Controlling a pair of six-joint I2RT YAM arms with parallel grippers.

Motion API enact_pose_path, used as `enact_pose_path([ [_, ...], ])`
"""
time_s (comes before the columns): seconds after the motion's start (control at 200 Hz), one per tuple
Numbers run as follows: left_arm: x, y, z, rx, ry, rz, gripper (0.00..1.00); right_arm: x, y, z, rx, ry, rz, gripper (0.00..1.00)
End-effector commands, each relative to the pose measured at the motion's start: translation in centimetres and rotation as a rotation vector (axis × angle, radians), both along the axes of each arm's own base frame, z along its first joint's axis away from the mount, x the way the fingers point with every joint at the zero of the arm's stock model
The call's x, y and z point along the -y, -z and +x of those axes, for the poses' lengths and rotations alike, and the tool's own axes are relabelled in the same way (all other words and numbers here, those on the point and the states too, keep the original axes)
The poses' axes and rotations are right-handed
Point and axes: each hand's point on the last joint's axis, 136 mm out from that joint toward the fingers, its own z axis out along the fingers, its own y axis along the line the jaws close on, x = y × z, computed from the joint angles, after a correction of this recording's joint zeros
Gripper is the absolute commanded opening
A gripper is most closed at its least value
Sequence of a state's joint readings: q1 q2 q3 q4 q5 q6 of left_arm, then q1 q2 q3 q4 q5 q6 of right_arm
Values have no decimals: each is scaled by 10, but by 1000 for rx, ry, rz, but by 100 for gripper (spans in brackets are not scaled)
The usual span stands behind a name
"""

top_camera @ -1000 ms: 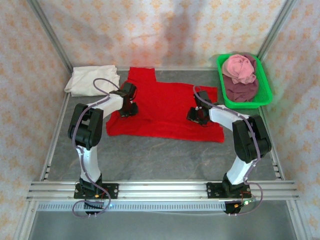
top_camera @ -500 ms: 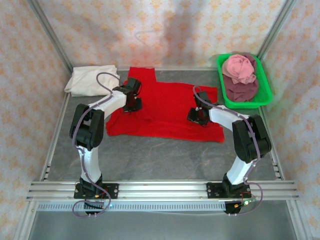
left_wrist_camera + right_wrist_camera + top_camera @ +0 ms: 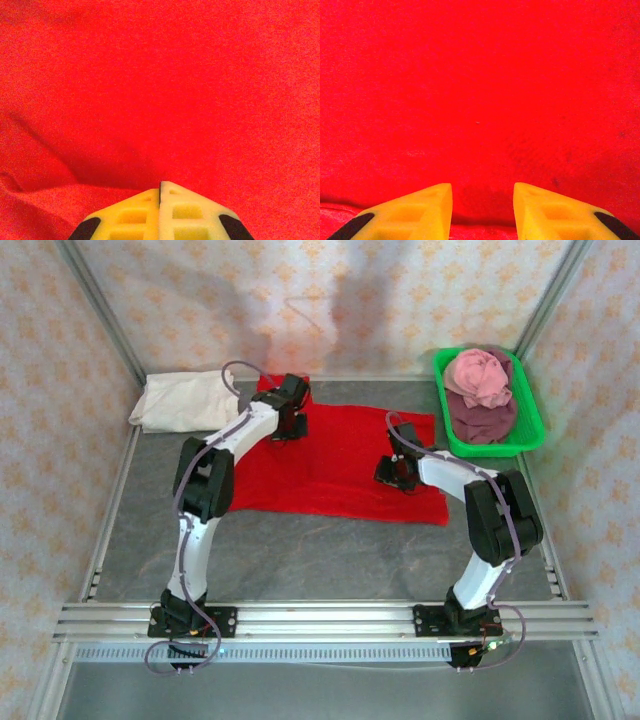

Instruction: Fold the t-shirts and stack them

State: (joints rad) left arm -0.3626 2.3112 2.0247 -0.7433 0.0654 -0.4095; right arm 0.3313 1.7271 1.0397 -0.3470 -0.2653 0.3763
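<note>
Four t-shirts: one red t-shirt (image 3: pixel 340 465), one cream-white t-shirt (image 3: pixel 180 402), one pink t-shirt (image 3: pixel 478 375), one maroon t-shirt (image 3: pixel 482 420).
Red t-shirt: spread mid-table (image 3: pixel 320 550), toward the far edge.
Cream-white t-shirt: folded flat, far left corner.
Green tray (image 3: pixel 530 425): far right corner; pink lies over maroon.
Left gripper (image 3: pixel 160 187): fingers pinched together on red cloth.
Right gripper (image 3: pixel 482 192): fingers apart over the red t-shirt's right side.

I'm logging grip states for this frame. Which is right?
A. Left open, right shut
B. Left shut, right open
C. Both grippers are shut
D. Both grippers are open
B: in the left wrist view the left gripper's tips meet, seemingly pinching a raised fold of the red t-shirt. In the right wrist view the right gripper's tips stand apart over the cloth.
</note>
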Motion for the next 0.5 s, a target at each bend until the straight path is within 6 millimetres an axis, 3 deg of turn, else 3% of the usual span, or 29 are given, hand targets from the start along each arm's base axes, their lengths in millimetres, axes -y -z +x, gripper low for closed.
enact_pose_path([
  [0.0, 5, -2, 9, -9, 23, 62, 0, 3, -8, 0, 31, -7, -20, 38],
  [0.095, 15, -7, 26, 22, 20, 48, 0, 2, -7, 0, 24, -10, -20, 38],
  [0.19, 25, -14, 44, 69, 10, 9, 33, 2, -10, 0, 24, -14, -17, 38],
  [0.28, 30, -29, 52, 101, 7, -23, 41, 2, -15, 0, 29, -13, -21, 38],
  [0.39, 19, -67, 45, 161, -7, 5, 43, 7, -25, -2, 47, -9, -39, 38],
  [0.495, -6, -106, 19, 253, -38, -4, 46, 16, -33, -3, 74, 7, -72, 39],
])
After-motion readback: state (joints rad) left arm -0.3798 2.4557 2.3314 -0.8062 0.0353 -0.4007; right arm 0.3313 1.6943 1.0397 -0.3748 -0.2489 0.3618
